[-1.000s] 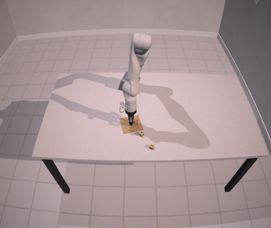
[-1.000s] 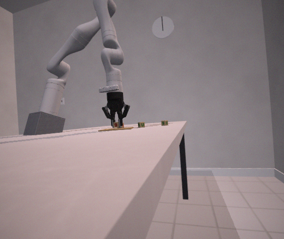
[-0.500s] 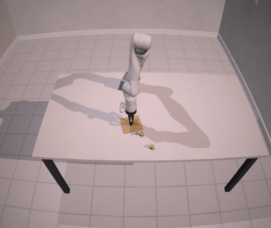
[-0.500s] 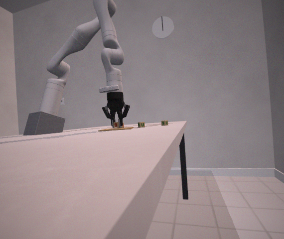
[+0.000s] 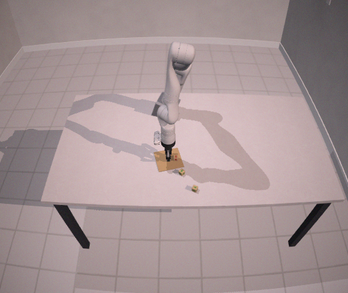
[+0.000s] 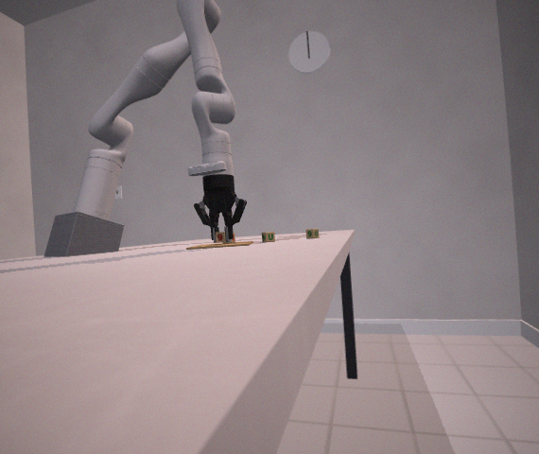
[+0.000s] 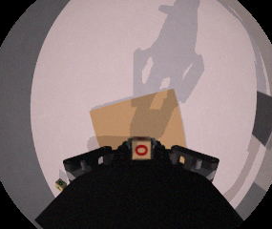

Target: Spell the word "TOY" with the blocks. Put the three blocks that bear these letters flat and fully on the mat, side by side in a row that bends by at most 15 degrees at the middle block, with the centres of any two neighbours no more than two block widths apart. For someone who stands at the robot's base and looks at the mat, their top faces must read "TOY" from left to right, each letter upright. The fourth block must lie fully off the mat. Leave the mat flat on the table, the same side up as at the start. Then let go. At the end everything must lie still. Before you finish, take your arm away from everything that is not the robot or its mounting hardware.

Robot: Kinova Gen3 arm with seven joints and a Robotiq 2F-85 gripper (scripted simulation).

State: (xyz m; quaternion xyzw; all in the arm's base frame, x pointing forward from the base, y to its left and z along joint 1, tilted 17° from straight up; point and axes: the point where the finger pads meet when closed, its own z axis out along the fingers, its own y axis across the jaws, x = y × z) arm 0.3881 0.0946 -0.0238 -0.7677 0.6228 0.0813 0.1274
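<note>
Pinching the red O block (image 6: pixel 219 237) (image 7: pixel 141 150), the jaws stand narrowed on its sides, low over the mat (image 5: pixel 163 166) (image 6: pixel 201 247) (image 7: pixel 112 124). The block is a small pale-tan cube, its O upward and a red 9 on one side. The mat is thin, square and matte orange-tan. Another red-marked block (image 5: pixel 176 157) (image 6: pixel 234 238) is on it. The green U block (image 5: pixel 181 172) (image 6: pixel 268 237) and a green-marked block (image 5: pixel 195 188) (image 6: pixel 312 233) (image 7: pixel 60 185) sit off it on the smooth, pale tabletop (image 5: pixel 262 126) (image 6: pixel 137 341) (image 7: pixel 78 57).

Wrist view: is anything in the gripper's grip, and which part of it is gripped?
Yes: the O block. The gripper has it by two opposite side faces, leaving the red O on top uncovered.
</note>
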